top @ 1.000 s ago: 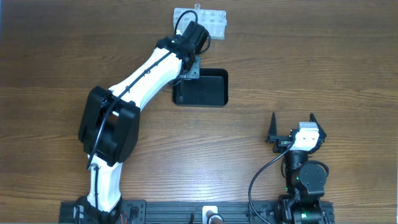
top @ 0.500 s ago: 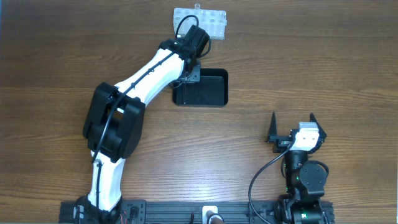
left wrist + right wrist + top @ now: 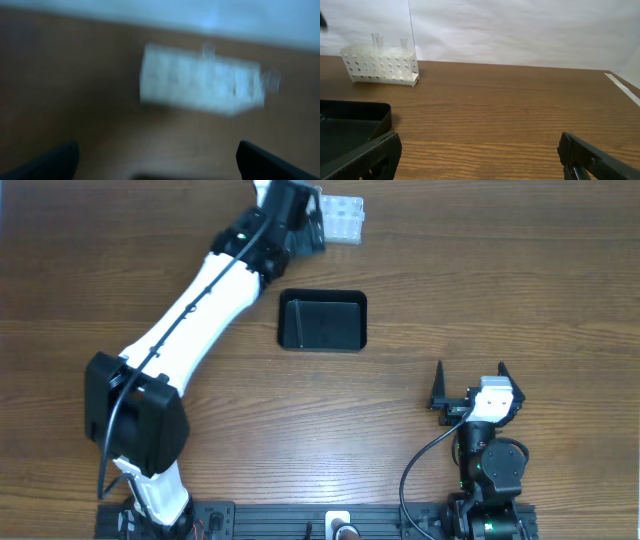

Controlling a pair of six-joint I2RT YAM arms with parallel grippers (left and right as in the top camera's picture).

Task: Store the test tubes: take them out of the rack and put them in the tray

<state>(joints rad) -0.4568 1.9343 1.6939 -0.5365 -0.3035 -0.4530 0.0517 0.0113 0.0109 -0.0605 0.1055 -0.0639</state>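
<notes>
Left gripper wide open, empty, near rack. Right gripper wide open, empty, well apart from tray

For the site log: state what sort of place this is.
Probably a lab-style robot workbench: a wooden table carrying a white test tube rack, a black tray, with the left arm standing at its edge.

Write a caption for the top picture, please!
Left gripper at the white rack, black tray close by, right gripper parked open.
</notes>
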